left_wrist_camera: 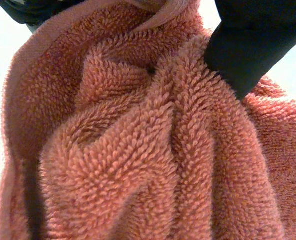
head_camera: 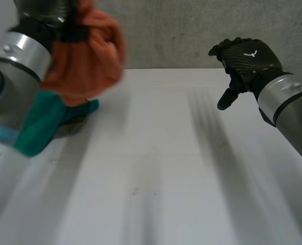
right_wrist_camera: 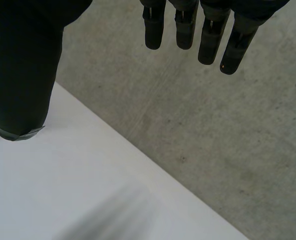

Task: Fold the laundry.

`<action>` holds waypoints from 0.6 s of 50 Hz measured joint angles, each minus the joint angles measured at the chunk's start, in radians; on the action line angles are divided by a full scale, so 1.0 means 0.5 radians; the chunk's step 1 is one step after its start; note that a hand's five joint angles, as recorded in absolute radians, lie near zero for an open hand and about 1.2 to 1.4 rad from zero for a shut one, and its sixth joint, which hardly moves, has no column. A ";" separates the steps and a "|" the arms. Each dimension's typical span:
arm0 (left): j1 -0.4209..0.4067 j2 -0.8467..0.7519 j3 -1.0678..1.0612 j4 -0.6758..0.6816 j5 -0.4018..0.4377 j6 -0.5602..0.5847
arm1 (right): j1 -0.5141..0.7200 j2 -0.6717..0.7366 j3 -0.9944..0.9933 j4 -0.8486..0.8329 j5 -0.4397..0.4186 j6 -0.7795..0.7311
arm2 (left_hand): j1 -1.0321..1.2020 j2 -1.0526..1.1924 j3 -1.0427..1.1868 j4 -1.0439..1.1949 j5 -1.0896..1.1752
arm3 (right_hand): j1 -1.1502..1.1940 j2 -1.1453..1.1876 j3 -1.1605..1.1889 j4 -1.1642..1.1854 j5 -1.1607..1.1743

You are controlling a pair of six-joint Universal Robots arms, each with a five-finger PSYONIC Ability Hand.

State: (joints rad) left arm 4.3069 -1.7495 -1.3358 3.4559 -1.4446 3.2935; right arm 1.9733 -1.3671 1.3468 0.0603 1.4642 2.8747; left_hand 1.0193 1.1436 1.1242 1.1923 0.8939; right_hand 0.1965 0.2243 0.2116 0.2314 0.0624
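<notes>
1. The left arm (head_camera: 15, 56) stands at the near left with the left hand (head_camera: 48, 10) held high, its fingers (left_wrist_camera: 248, 45) clamped into a bunched orange towel (head_camera: 87, 56).
2. The right arm (head_camera: 288, 104) reaches in from the right. The right hand (head_camera: 248, 58) hovers above the worktop's (head_camera: 166, 168) far edge, fingers (right_wrist_camera: 185, 27) straight, thumb (right_wrist_camera: 20, 75) apart, holding nothing.
</notes>
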 measured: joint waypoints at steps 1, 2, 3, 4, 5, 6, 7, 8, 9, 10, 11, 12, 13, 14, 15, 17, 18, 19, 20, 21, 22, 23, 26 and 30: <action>0.000 0.000 0.000 0.000 0.000 0.000 | 0.000 0.000 0.000 0.000 0.000 0.000 | 0.000 0.000 0.000 0.000 0.000 | 0.000 0.000 0.000 0.000 0.000; -0.128 0.021 -0.075 -0.041 0.005 -0.100 | -0.009 -0.022 -0.004 -0.002 -0.001 0.001 | 0.000 0.000 0.000 0.000 0.000 | 0.000 0.000 0.000 0.000 0.000; -0.128 0.021 -0.075 -0.041 0.005 -0.100 | -0.009 -0.022 -0.004 -0.002 -0.001 0.001 | 0.000 0.000 0.000 0.000 0.000 | 0.000 0.000 0.000 0.000 0.000; -0.264 0.004 -0.140 -0.081 0.009 -0.188 | -0.022 -0.034 -0.007 -0.002 -0.001 0.001 | -0.052 -0.172 -0.144 -0.207 -0.070 | 0.000 0.000 0.000 0.000 0.000; -0.282 -0.002 -0.146 -0.086 0.010 -0.198 | -0.026 -0.035 -0.008 -0.002 -0.001 0.001 | -0.052 -0.172 -0.144 -0.207 -0.070 | 0.000 0.000 0.000 0.000 0.000; -0.358 -0.043 -0.171 -0.116 0.012 -0.234 | -0.035 -0.039 -0.009 -0.001 0.000 0.002 | -0.615 -0.792 -0.708 -0.828 -0.600 | 0.000 0.000 0.000 0.000 0.000; -0.414 -0.091 -0.186 -0.145 0.012 -0.256 | -0.044 -0.041 -0.010 0.000 0.000 0.002 | -0.807 -0.961 -0.871 -0.997 -0.767 | 0.000 0.000 0.000 0.000 0.000; -0.414 -0.091 -0.186 -0.145 0.012 -0.256 | -0.044 -0.041 -0.010 0.000 0.000 0.002 | -0.807 -0.961 -0.871 -0.997 -0.767 | 0.000 0.000 0.000 0.000 0.000; -0.476 -0.168 -0.187 -0.201 0.012 -0.276 | -0.056 -0.042 -0.011 0.000 0.000 0.002 | -1.428 -1.540 -1.484 -1.602 -1.370 | 0.000 0.000 0.000 0.000 0.000; -0.512 -0.231 -0.180 -0.255 0.012 -0.284 | -0.065 -0.042 -0.012 0.002 0.000 0.003 | -1.555 -1.666 -1.611 -1.765 -1.525 | 0.000 0.000 0.000 0.000 0.000; -0.526 -0.264 -0.170 -0.288 0.011 -0.286 | -0.069 -0.041 -0.012 0.002 0.000 0.003 | -1.630 -1.794 -1.745 -1.889 -1.643 | 0.000 0.000 0.000 0.000 0.000; -0.541 -0.302 -0.152 -0.334 0.011 -0.286 | -0.076 -0.041 -0.012 0.003 0.000 0.003 | -1.643 -1.852 -1.803 -1.954 -1.697 | 0.000 0.000 0.000 0.000 0.000; -0.546 -0.320 -0.141 -0.359 0.010 -0.285 | -0.079 -0.040 -0.013 0.003 -0.001 0.003 | -1.643 -1.866 -1.815 -1.968 -1.698 | 0.000 0.000 0.000 0.000 0.000; -0.551 -0.356 -0.112 -0.418 0.010 -0.283 | -0.085 -0.039 -0.012 0.004 -0.001 0.003 | -1.643 -1.868 -1.816 -1.970 -1.698 | 0.000 0.000 0.000 0.000 0.000; -0.549 -0.370 -0.096 -0.445 0.010 -0.281 | -0.088 -0.039 -0.012 0.004 -0.002 0.003 | -1.643 -1.868 -1.816 -1.970 -1.698 | 0.000 0.000 0.000 0.000 0.000; -0.538 -0.383 -0.072 -0.480 0.010 -0.278 | -0.091 -0.038 -0.013 0.005 -0.003 0.002 | -1.643 -1.868 -1.816 -1.970 -1.698 | 0.000 0.000 0.000 0.000 0.000; -0.528 -0.387 -0.062 -0.494 0.009 -0.277 | -0.092 -0.038 -0.013 0.006 -0.003 0.002 | -1.643 -1.868 -1.816 -1.970 -1.698 | 0.000 0.000 0.000 0.000 0.000; -0.465 -0.381 -0.028 -0.530 0.010 -0.269 | -0.094 -0.037 -0.015 0.012 -0.008 -0.005 | -1.643 -1.868 -1.816 -1.970 -1.698 | 0.000 0.000 0.000 0.000 0.000; -0.439 -0.376 -0.022 -0.536 0.010 -0.267 | -0.093 -0.036 -0.016 0.014 -0.010 -0.007 | -1.643 -1.868 -1.816 -1.970 -1.698 | 0.000 0.000 0.000 0.000 0.000; -0.411 -0.369 -0.018 -0.540 0.010 -0.265 | -0.092 -0.037 -0.018 0.022 -0.016 -0.015 | -1.643 -1.868 -1.816 -1.970 -1.698 | 0.000 0.000 0.000 0.000 0.000; -0.357 -0.355 -0.013 -0.544 0.010 -0.263 | -0.091 -0.036 -0.021 0.033 -0.024 -0.027 | -1.643 -1.868 -1.816 -1.970 -1.698 | 0.000 0.000 0.000 0.000 0.000; -0.328 -0.347 -0.013 -0.544 0.011 -0.261 | -0.090 -0.036 -0.024 0.046 -0.033 -0.040 | -1.643 -1.868 -1.816 -1.970 -1.698 | 0.000 0.000 0.000 0.000 0.000; -0.231 -0.328 -0.023 -0.544 0.011 -0.258 | -0.084 -0.035 -0.033 0.102 -0.063 -0.091 | -1.643 -1.868 -1.816 -1.970 -1.698 | 0.000 0.000 0.000 0.000 0.000; -0.154 -0.326 -0.071 -0.541 0.010 -0.246 | -0.070 -0.026 -0.049 0.295 -0.124 -0.259 | -1.643 -1.868 -1.816 -1.970 -1.698 | 0.000 0.000 0.000 0.000 0.000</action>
State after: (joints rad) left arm 4.2301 -1.9123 -1.3714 3.1853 -1.4398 3.1707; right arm 1.9381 -1.3801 1.3221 0.2078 1.4024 2.7454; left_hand 0.1980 0.2094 0.2160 0.2073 0.0449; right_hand 0.1965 0.2243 0.2116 0.2314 0.0624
